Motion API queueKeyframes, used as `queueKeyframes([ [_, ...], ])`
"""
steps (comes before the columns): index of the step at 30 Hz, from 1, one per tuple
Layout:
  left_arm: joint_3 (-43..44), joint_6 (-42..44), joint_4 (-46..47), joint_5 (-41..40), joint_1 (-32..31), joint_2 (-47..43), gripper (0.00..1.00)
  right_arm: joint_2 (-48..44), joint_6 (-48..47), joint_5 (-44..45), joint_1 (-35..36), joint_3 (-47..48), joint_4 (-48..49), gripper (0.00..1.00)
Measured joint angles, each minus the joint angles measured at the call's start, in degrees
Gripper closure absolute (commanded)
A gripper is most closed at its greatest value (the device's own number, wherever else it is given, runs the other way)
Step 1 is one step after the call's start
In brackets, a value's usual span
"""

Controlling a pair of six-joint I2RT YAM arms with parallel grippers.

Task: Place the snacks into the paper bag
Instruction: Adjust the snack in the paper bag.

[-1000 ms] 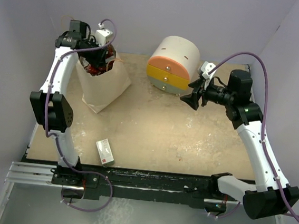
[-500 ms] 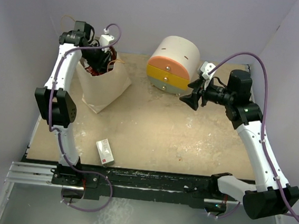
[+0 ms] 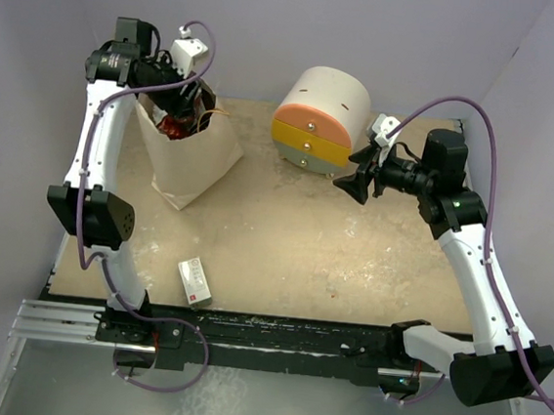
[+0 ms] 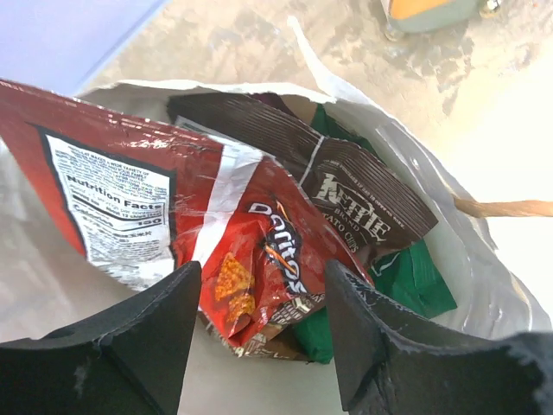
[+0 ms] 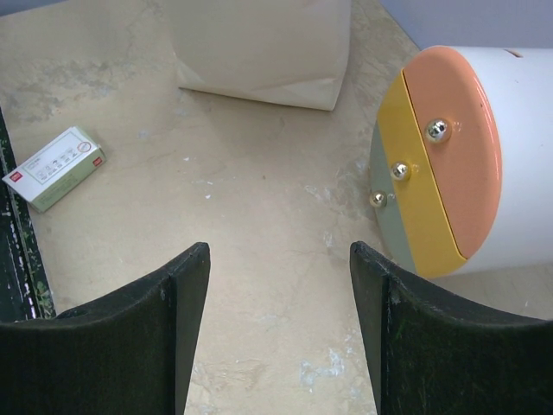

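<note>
The cream paper bag (image 3: 191,160) stands at the back left with its mouth open. My left gripper (image 3: 173,95) hangs over the mouth, open and empty. In the left wrist view a red Doritos bag (image 4: 233,233), a dark brown Kettle chip bag (image 4: 346,186) and a green bag (image 4: 419,281) lie inside the paper bag (image 4: 488,259), just below my open left gripper (image 4: 263,270). My right gripper (image 3: 350,186) is open and empty, above the table next to the drawer unit. It also shows in the right wrist view (image 5: 278,251), with the paper bag (image 5: 259,52) far ahead.
A round white, orange and yellow drawer unit (image 3: 320,118) stands at the back centre, close to my right gripper, and shows in the right wrist view (image 5: 458,156). A small white box with red marks (image 3: 194,281) lies near the front edge, also in the right wrist view (image 5: 56,169).
My left wrist has shifted a little right, then back left and up, over the bag's mouth. The right arm has not moved.
</note>
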Motion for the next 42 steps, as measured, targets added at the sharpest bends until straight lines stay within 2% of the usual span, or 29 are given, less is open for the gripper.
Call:
queueKeyframes([
  [10,0.33,-3.82,8.85,-2.43,1.79,-3.43,0.36,-0.02,0.00,-0.02,0.00,-0.07,0.00,0.31],
  [21,-0.46,-19.89,25.42,-2.54,6.88,-3.56,0.28,-0.02,0.00,-0.02,0.00,-0.07,0.02,0.31],
  [29,-1.40,-24.87,29.53,-2.84,7.58,-2.97,0.29,-0.02,0.00,-0.02,0.00,-0.42,0.02,0.31],
  [35,-5.55,-25.53,29.99,-2.86,7.56,-2.01,0.41,-0.02,0.00,-0.04,0.00,-0.57,0.09,0.31],
  [42,-11.26,-25.73,30.53,-0.66,7.56,-1.36,0.66,-0.02,0.00,-0.07,-0.02,-0.61,0.35,0.31],
])
